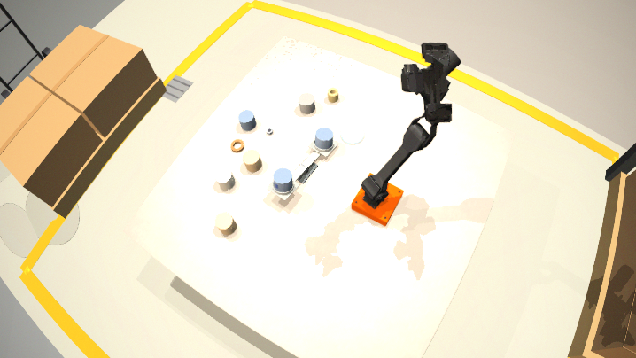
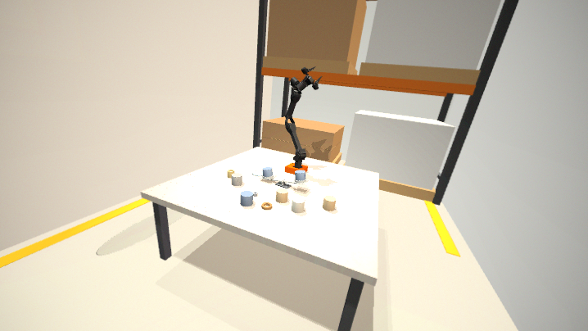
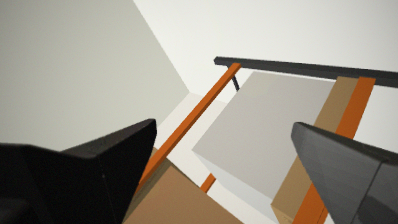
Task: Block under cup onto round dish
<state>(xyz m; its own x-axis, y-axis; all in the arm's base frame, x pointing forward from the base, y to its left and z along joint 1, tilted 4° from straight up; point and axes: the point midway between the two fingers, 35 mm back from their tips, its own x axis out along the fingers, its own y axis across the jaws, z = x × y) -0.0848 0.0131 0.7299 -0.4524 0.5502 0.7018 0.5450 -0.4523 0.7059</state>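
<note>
Near the middle of the top view, two blue cups stand upright on the ends of the balance (image 1: 306,168) (image 2: 282,184): one cup (image 1: 324,138) (image 2: 267,172) up and right of the other (image 1: 283,180) (image 2: 300,175). The round dish (image 1: 352,136) lies just right of the upper cup, on the table (image 1: 311,276) (image 2: 246,224). The block cannot be seen. Toward the upper right, the pincer (image 2: 316,73) (image 3: 223,127) hangs high, wide apart, holding nothing.

Top and exterior, seemingly sharing tabletop.
</note>
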